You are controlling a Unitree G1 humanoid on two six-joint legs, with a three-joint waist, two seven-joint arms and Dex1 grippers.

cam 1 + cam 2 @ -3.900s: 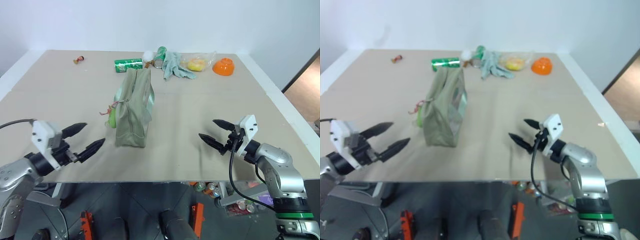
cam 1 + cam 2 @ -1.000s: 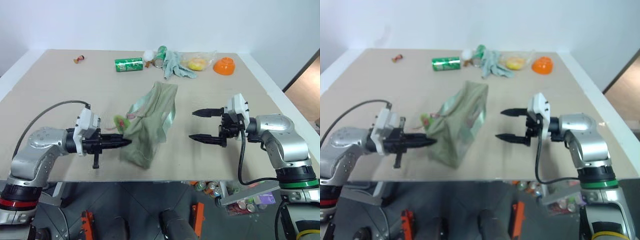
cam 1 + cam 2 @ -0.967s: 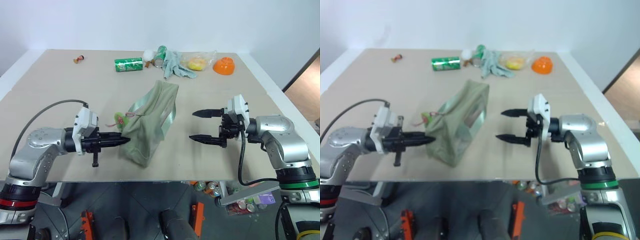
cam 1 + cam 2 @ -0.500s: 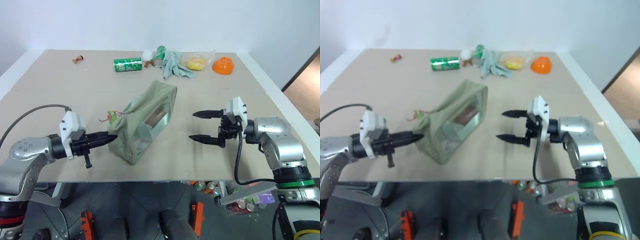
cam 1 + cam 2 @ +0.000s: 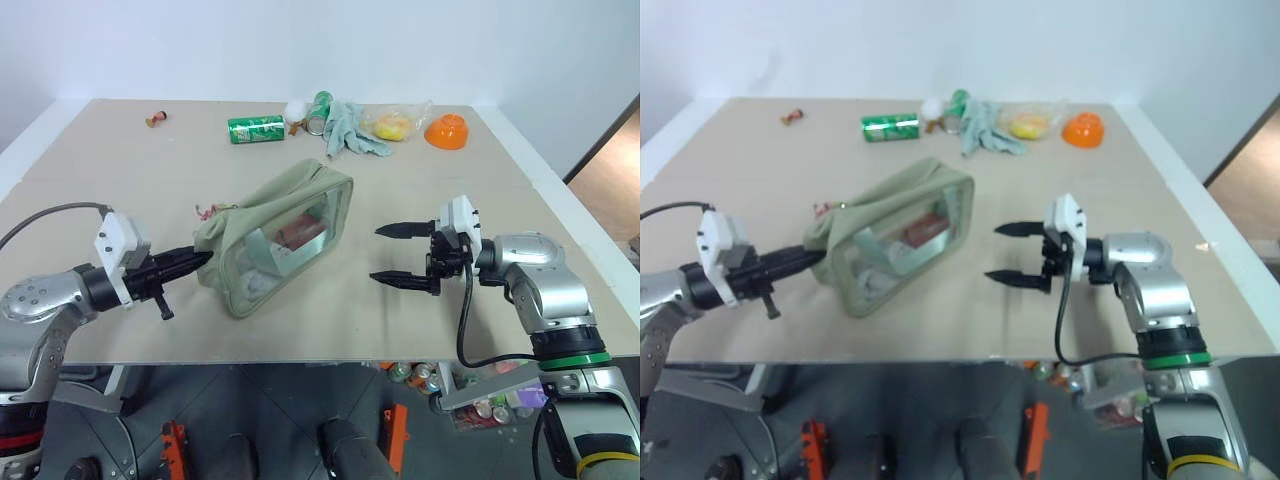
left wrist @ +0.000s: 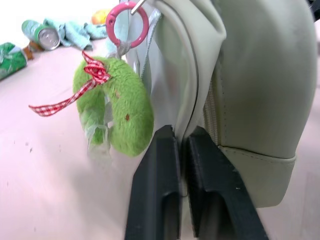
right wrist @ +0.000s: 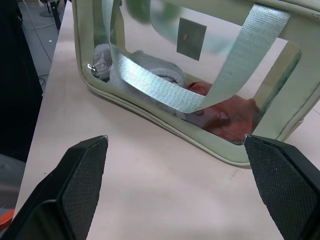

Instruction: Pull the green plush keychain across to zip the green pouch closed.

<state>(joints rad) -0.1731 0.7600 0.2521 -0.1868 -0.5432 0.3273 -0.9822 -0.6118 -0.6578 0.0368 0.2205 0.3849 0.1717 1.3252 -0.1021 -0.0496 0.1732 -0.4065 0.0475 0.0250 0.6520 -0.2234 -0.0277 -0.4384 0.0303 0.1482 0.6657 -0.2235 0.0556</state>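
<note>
Left gripper [image 5: 200, 259]: fingers nearly together, pinching the green pouch [image 5: 285, 240] end fabric.
Green plush keychain [image 6: 114, 107]: hanging beside that end.
Pouch contents: grey and red items behind clear panel.
Right gripper [image 5: 388, 253]: wide, empty.

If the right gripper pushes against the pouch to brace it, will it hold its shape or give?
Probably give. The pouch is soft fabric, already slumped over and creased at the end the left gripper pinches, so it likely slides or folds. The clear panel may flex. The right gripper stands open, apart from it.
</note>
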